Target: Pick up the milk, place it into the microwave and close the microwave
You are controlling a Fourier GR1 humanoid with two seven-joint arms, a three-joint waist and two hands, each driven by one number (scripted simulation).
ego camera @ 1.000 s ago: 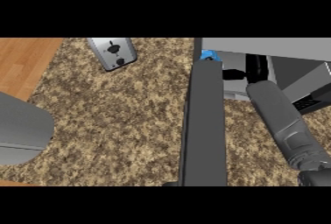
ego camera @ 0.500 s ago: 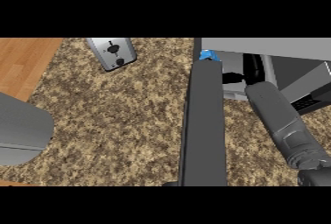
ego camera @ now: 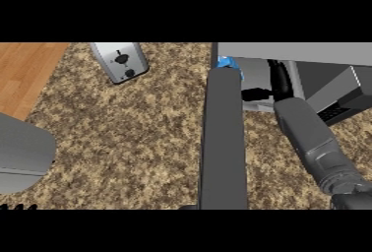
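Your right hand point(ego camera: 274, 81) is up at the top right, black fingers reaching into the open cavity of the grey box-shaped microwave point(ego camera: 305, 51), and from here you cannot tell whether those fingers are spread or curled, because the hand runs into shadow and is partly cut off by the oven's frame. Behind it your grey right forearm point(ego camera: 312, 142) comes up from the lower right edge, angled toward that opening. Just left of the hand, inside the cavity, there's a pale white-and-blue carton, the milk point(ego camera: 243, 74), with its bright blue top corner peeking out at the door's upper end; whether the hand touches it, you can't make out. The microwave's long dark grey door point(ego camera: 223, 142) stands open, seen edge-on, running from the oven down to the bottom edge between the forearm and the rest of the counter. Left of the door spreads the speckled brown granite counter point(ego camera: 123, 138). A small silver toaster point(ego camera: 120, 61) sits near the top, tilted. A grey rounded shape point(ego camera: 22, 157) shows at the far left, and a strip of orange-brown wood point(ego camera: 25, 71) fills the upper left corner.
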